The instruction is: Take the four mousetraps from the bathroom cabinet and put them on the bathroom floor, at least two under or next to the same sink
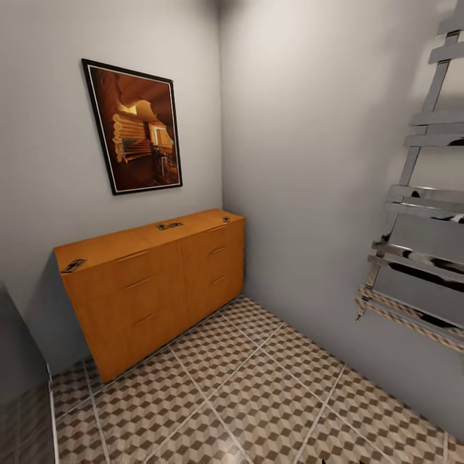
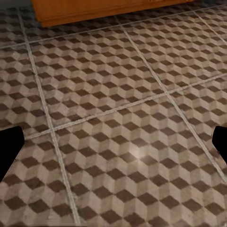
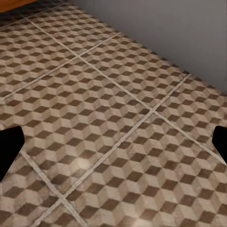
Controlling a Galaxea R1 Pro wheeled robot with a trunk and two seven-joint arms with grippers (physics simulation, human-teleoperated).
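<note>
While four mousetraps are seen atop the cabinet, nothing is held (each hand's fingers sit wide apart at its wrist view's edges); approach across the bathroom floor is judged next.

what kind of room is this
Probably a bathroom, though no sink or toilet shows here: a small tiled room with cube-pattern floor tiles, a chrome ladder-style towel rail on the grey wall, and an orange-brown wooden cabinet below a framed picture.
</note>
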